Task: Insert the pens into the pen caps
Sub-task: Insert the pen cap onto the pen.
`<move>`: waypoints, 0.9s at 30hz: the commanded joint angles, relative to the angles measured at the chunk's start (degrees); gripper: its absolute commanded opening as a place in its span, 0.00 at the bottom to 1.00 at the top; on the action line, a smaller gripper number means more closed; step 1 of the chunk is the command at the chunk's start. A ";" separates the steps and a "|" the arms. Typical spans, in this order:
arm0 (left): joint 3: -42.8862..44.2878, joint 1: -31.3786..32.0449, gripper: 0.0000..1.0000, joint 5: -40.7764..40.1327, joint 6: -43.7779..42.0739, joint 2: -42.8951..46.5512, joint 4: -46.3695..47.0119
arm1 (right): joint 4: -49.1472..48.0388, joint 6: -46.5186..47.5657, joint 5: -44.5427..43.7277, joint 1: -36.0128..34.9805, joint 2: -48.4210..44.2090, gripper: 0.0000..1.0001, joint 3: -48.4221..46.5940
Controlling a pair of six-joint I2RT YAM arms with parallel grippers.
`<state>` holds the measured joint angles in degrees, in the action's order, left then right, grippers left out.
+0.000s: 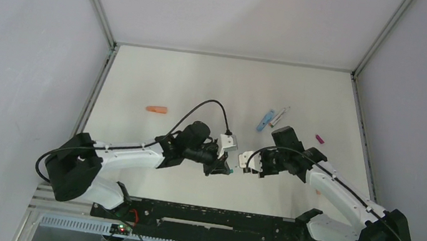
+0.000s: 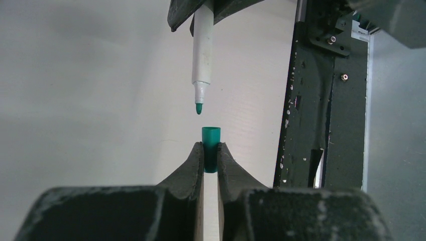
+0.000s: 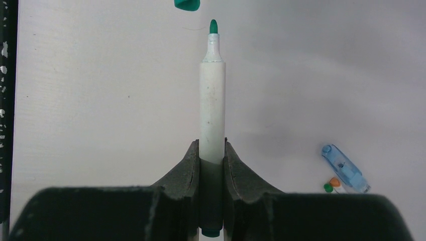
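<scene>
Nearest the bases, the two arms meet over the middle of the table (image 1: 204, 81) with their tools facing each other. The left gripper (image 2: 211, 153) is pinched narrow on a teal pen cap (image 2: 211, 134). The cap's open mouth sticks out past the fingertips and points toward 3 o'clock in the top view. The right gripper (image 3: 212, 150) is clamped on the lower barrel of a white pen (image 3: 212, 95), whose bare teal tip aims toward 9 o'clock at the cap. Tip and mouth are near but apart, with a small gap between them. From the left wrist the tip sits slightly toward 11 o'clock of the mouth, not quite in line. Farther out, at 1 o'clock from the grippers, a light blue object (image 1: 265, 120) lies just beside a grey pen (image 1: 280, 115). A magenta cap (image 1: 320, 138) lies at 2 o'clock. Well apart, at 10 o'clock, lies a salmon-orange object (image 1: 156, 110).
</scene>
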<state>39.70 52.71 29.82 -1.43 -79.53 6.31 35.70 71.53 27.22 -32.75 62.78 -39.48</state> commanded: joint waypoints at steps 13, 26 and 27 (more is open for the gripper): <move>2.21 0.29 0.00 0.53 0.28 -0.65 1.15 | 1.02 1.31 0.70 -1.79 0.29 0.00 -0.07; 2.47 0.29 0.00 0.79 0.85 -0.91 1.75 | 1.58 2.03 0.30 -3.01 1.09 0.00 -0.07; 2.61 0.29 0.00 0.92 0.96 -1.10 1.82 | 1.55 2.04 0.26 -3.15 1.10 0.00 -0.07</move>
<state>39.75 52.75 30.02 -1.41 -79.88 6.33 36.93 72.84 27.40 -34.92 63.51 -39.46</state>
